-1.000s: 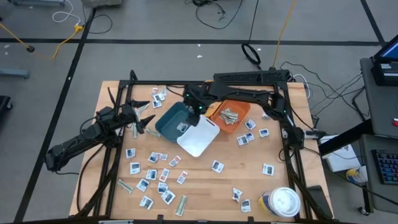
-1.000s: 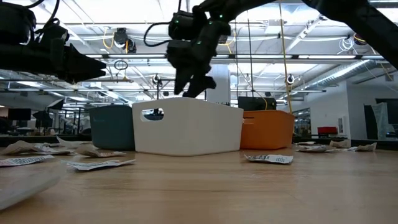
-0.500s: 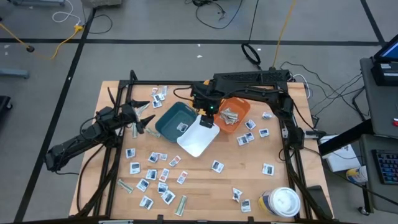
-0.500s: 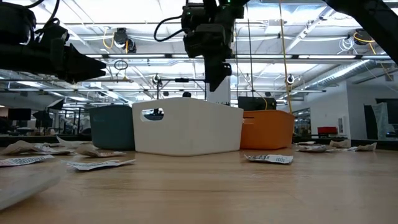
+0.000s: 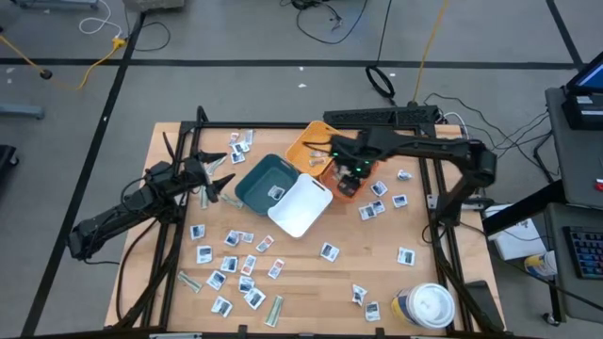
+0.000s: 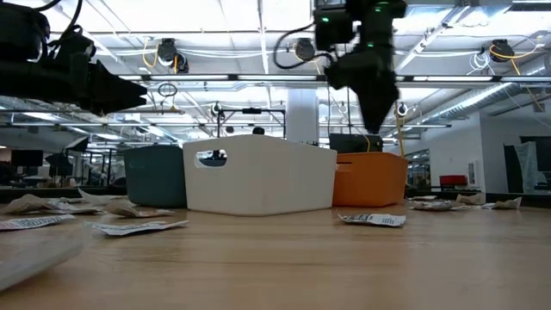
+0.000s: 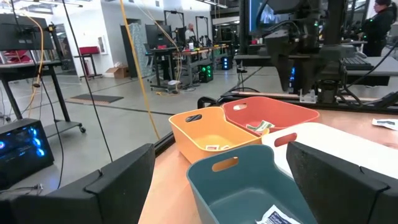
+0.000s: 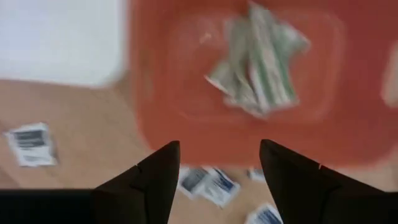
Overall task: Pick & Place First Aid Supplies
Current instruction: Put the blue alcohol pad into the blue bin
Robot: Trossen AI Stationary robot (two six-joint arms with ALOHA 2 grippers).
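While the white packets [image 5: 243, 266] lie scattered on the near table, the right gripper [image 5: 354, 175] hangs empty, fingers parted, above the orange bin [image 8: 236, 93] holding grey-green strips [image 8: 258, 65]. It should probably swing clear of the bin's rim before descending squarely over one packet. The left gripper [image 5: 219, 181] waits wide open beside the teal bin [image 5: 264, 181].

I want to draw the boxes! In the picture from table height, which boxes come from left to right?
Teal box → white box → orange box.
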